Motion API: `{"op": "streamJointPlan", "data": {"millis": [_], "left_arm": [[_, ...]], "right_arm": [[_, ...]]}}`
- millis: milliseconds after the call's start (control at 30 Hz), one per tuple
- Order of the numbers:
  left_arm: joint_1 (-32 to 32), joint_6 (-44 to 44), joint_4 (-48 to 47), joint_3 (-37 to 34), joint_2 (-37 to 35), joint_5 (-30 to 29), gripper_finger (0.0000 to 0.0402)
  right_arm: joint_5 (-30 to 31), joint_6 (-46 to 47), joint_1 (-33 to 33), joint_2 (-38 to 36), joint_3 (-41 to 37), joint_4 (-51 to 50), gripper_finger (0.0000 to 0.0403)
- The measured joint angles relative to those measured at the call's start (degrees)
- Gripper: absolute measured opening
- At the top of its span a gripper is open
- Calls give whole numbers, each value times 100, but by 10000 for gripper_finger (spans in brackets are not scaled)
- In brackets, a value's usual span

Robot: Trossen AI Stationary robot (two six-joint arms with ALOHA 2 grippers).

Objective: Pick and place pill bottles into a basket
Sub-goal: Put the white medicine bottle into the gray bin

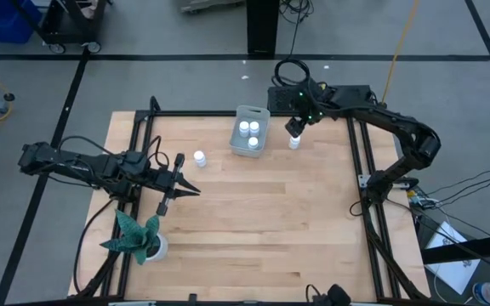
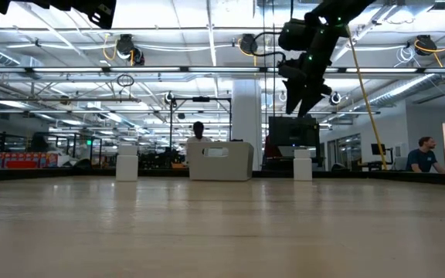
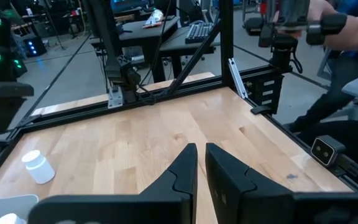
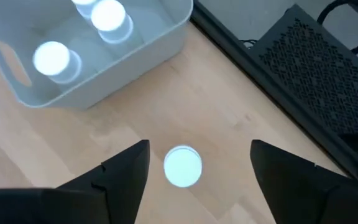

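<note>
A third bottle (image 4: 84, 5) in the basket (image 4: 160, 43), cut by the picture's edge.

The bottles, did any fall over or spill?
No, nothing stands out. Three bottles stand in the basket. One bottle stands on the table left of it, another on its right, under the open right hand. The left hand is shut.

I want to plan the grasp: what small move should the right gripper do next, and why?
Probably lower straight down. The right gripper is open above the table, with a pill bottle upright between its fingers beside the basket; descending lets it close on the bottle.
</note>
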Motion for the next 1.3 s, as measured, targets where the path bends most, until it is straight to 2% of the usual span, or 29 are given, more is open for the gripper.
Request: {"op": "streamJointPlan", "data": {"millis": [667, 1000, 1300], "left_arm": [[0, -20, 1, 0, 0, 0, 35], [1, -17, 0, 0, 0, -1, 35], [1, -4, 2, 0, 0, -1, 35]], "right_arm": [[-344, 217, 38, 1, -1431, 1202, 270], [-310, 288, 122, 1, -1831, 1784, 270], [-272, 283, 133, 0, -1890, 1796, 270]]}}
